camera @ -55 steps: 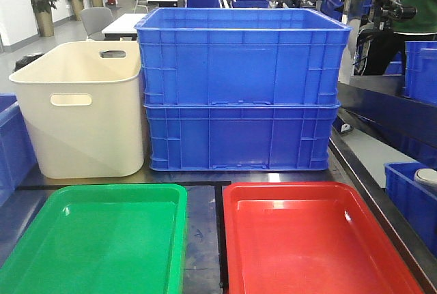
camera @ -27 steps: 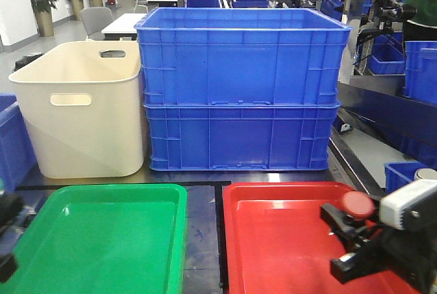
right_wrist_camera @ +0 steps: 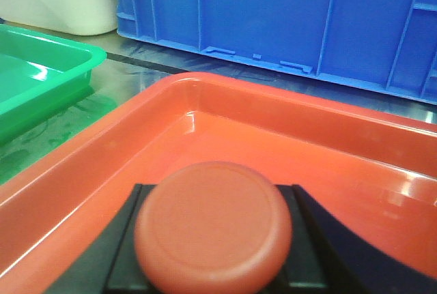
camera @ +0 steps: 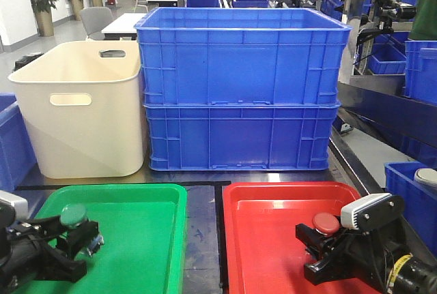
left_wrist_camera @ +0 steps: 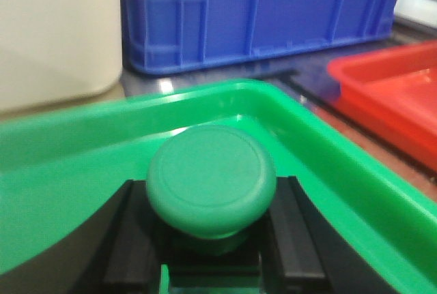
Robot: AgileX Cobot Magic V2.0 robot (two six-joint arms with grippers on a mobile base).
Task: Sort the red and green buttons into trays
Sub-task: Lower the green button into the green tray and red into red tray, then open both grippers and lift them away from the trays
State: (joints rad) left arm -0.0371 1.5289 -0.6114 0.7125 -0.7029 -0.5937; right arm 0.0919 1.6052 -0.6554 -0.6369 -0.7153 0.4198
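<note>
I can't see either button base in full: the black gripper fingers hide most of them. Both trays run off the front view's lower edge.

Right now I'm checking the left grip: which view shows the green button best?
The left wrist view: the green button sits near its middle, between black fingers. The front view shows it small; the right wrist view misses it.

green glossy plastic tray (camera: 136, 239) lies left of red glossy plastic tray (camera: 273, 239); behind them, cream plastic tub (camera: 82, 110) stands left of two stacked blue plastic crates (camera: 239, 89).
</note>
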